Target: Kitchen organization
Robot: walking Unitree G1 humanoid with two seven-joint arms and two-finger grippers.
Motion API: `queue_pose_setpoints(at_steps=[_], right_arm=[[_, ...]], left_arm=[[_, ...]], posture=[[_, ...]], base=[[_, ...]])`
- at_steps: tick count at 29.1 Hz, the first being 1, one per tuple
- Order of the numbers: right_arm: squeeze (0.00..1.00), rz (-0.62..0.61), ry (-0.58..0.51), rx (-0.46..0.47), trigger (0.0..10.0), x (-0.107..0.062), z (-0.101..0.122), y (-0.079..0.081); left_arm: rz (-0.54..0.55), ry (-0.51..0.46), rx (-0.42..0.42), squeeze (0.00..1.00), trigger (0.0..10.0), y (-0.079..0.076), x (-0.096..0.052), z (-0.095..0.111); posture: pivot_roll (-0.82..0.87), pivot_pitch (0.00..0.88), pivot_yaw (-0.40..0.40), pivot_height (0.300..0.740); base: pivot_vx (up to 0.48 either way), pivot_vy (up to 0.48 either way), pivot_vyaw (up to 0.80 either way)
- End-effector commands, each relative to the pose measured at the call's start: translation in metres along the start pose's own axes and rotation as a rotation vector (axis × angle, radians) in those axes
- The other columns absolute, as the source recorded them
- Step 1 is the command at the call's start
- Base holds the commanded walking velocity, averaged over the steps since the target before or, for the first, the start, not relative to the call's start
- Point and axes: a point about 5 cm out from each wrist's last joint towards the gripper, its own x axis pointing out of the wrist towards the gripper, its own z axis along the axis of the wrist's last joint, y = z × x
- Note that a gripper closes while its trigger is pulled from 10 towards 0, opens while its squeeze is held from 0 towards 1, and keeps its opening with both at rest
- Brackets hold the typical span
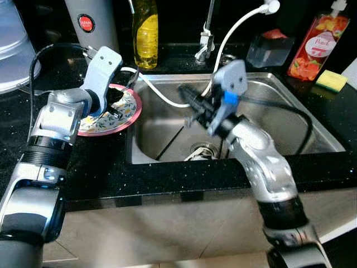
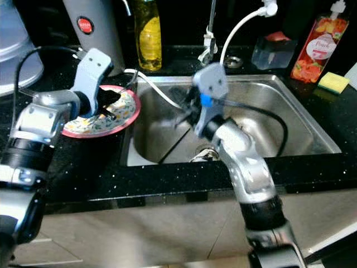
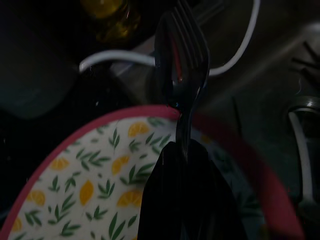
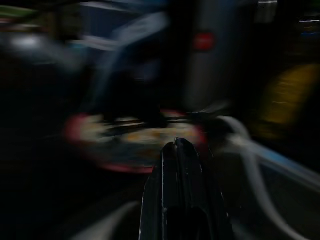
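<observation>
A round plate point(image 1: 126, 115) with a red rim and a lemon pattern lies on the black counter, just left of the steel sink point(image 1: 162, 131). My left gripper point(image 1: 118, 106) hovers over the plate's right side, shut on the handle of a dark metal fork point(image 3: 181, 60). The fork's tines point past the plate's rim toward the sink. My right gripper point(image 1: 187, 99) hangs over the sink's left half, pointing toward the plate. In the blurred right wrist view its fingers point(image 4: 176, 150) are pressed together with nothing between them.
A white hose point(image 1: 162, 96) runs from the plate's edge across the sink up to the faucet point(image 1: 207, 33). Behind stand a yellow soap bottle point(image 1: 145, 30), a grey canister point(image 1: 92, 22), a clear box point(image 1: 269, 49), a peach soap bottle point(image 1: 318, 47) and a sponge point(image 1: 331, 81).
</observation>
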Motion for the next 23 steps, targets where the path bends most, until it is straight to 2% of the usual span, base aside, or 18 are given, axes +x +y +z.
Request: queue_pose_setpoints(at_steps=[1,8,10,12,16,20,21,23], right_arm=[[0.00,-0.023,0.045,-0.021,10.0,0.001,-0.004,-0.003],[0.00,-0.058,0.095,-0.037,10.0,0.001,-0.012,-0.008],[0.00,-0.072,0.107,-0.038,10.0,0.000,-0.013,-0.010],[0.00,-0.081,0.107,-0.036,10.0,-0.001,-0.013,-0.011],[0.00,-0.093,0.107,-0.030,10.0,-0.002,-0.012,-0.013],[0.00,-0.103,0.109,-0.030,10.0,-0.002,-0.013,-0.014],[0.00,-0.108,0.107,-0.031,10.0,0.000,-0.013,-0.015],[0.00,-0.110,0.103,-0.031,10.0,0.001,-0.012,-0.016]], left_arm=[[0.027,-0.008,0.013,0.00,10.0,0.004,-0.007,0.004],[0.037,-0.015,0.035,0.00,10.0,0.005,-0.015,0.010],[0.106,0.089,0.210,0.00,10.0,0.008,-0.018,-0.003],[0.147,0.160,0.295,0.00,10.0,0.011,-0.020,-0.013],[0.157,0.190,0.319,0.00,10.0,0.011,-0.023,-0.020],[0.177,0.227,0.303,0.00,10.0,0.013,-0.024,-0.031],[0.193,0.226,0.270,1.00,10.0,0.014,-0.024,-0.036],[0.201,0.201,0.245,1.00,10.0,0.014,-0.023,-0.033]], posture=[[0.16,0.024,-0.011,0.740],[0.17,0.024,-0.010,0.740],[0.17,0.024,-0.008,0.740],[0.17,0.024,-0.007,0.740],[0.17,0.026,-0.009,0.740],[0.18,0.027,-0.011,0.740],[0.18,0.025,-0.016,0.740],[0.17,0.025,-0.016,0.740]], base=[[0.000,0.000,0.00],[0.000,0.000,0.00],[0.000,0.000,0.00],[0.000,0.000,0.00],[0.000,0.000,0.00],[0.000,0.000,0.00],[0.000,0.000,0.00],[0.000,0.000,0.00]])
